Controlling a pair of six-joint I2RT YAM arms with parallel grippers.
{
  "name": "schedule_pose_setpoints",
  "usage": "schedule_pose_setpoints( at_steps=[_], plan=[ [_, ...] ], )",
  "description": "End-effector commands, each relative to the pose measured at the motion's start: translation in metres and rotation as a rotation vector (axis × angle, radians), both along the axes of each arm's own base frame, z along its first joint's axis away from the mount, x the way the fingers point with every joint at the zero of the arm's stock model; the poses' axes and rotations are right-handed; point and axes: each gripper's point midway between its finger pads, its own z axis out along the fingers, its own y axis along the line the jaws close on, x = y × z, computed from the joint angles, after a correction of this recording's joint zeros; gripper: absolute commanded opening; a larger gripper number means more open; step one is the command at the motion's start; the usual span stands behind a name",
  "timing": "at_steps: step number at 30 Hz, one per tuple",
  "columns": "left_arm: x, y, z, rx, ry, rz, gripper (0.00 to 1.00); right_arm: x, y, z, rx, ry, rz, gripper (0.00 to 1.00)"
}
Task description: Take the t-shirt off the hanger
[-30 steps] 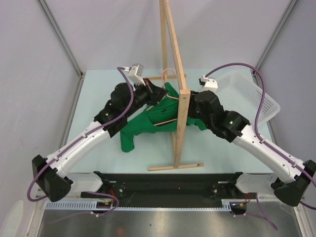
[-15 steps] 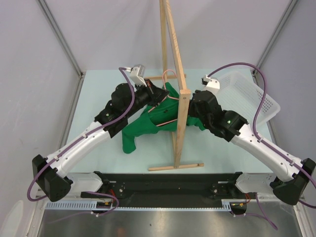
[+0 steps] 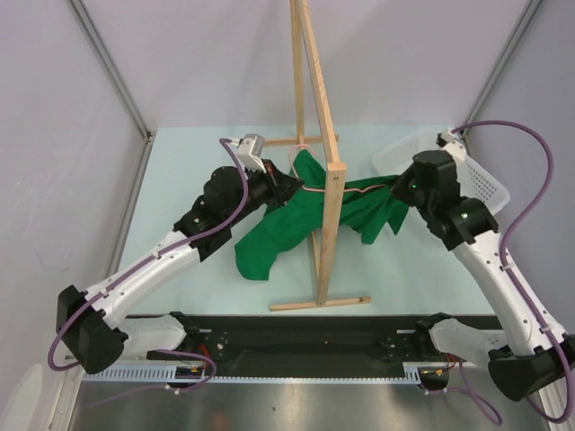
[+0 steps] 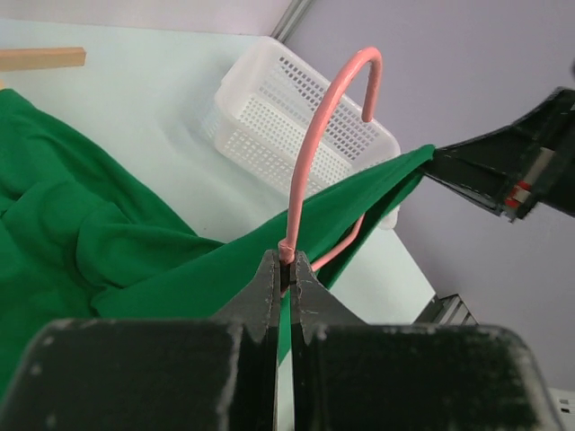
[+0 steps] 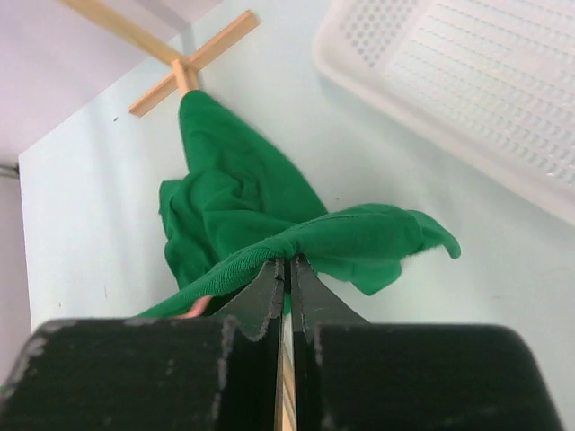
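The bright green t-shirt (image 3: 296, 220) hangs stretched across the middle of the table, on both sides of the wooden rack post. The pink wire hanger (image 3: 310, 184) is partly inside it; its hook (image 4: 328, 117) sticks up in the left wrist view. My left gripper (image 3: 289, 182) is shut on the hanger's neck (image 4: 287, 254), just below the hook. My right gripper (image 3: 402, 190) is shut on a bunched edge of the t-shirt (image 5: 296, 242) and holds it out to the right, off the table. One hanger arm (image 4: 346, 247) shows under the taut cloth.
A tall light wooden rack (image 3: 325, 180) stands mid-table, its foot bar (image 3: 319, 303) near the front. A white mesh basket (image 3: 467, 171) sits at the back right, also in the left wrist view (image 4: 296, 117) and the right wrist view (image 5: 467, 81).
My right gripper has pulled away to the right with the shirt's edge, stretching the cloth off the hanger. My left gripper holds the hanger nearly still.
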Motion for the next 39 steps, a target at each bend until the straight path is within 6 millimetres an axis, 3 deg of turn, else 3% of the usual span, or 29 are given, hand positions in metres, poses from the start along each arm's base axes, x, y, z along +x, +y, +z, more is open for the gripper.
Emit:
schedule_pose_setpoints(
  at_steps=[1,3,8,14,16,17,21,25,28,32,39],
  plan=[
    [-0.017,0.007,0.049,-0.109,-0.135,-0.050,0.00,-0.003,-0.030,-0.022,0.045,0.059,-0.028,0.00],
    [-0.020,0.010,0.055,-0.126,-0.139,-0.055,0.00,-0.003,-0.039,-0.031,0.067,0.076,-0.032,0.00],
    [-0.024,0.014,0.060,-0.146,-0.152,-0.066,0.00,-0.008,-0.040,-0.054,0.091,0.115,-0.001,0.00],
    [-0.027,0.015,0.073,-0.166,-0.171,-0.083,0.00,-0.012,-0.035,-0.060,0.114,0.117,0.049,0.00],
    [-0.025,0.012,0.076,-0.152,-0.173,-0.092,0.00,-0.015,-0.033,-0.054,0.140,0.095,0.063,0.00],
    [-0.023,0.012,0.067,-0.117,-0.153,-0.092,0.00,-0.016,-0.034,-0.046,0.155,0.074,0.069,0.00],
    [-0.014,0.011,0.048,-0.018,-0.113,-0.073,0.00,-0.019,-0.033,0.003,0.152,-0.029,0.091,0.00],
    [-0.017,0.007,0.038,0.028,-0.114,-0.116,0.00,-0.021,-0.034,0.023,0.147,-0.050,0.089,0.00],
    [-0.027,0.003,0.052,-0.017,-0.175,-0.170,0.00,-0.014,-0.033,0.012,0.143,0.008,0.095,0.00],
    [-0.031,0.006,0.060,-0.045,-0.205,-0.168,0.00,-0.005,-0.026,-0.018,0.143,0.102,0.120,0.00],
    [-0.042,0.005,0.072,-0.075,-0.263,-0.213,0.00,-0.002,-0.041,-0.062,0.108,0.203,0.087,0.00]
  ],
)
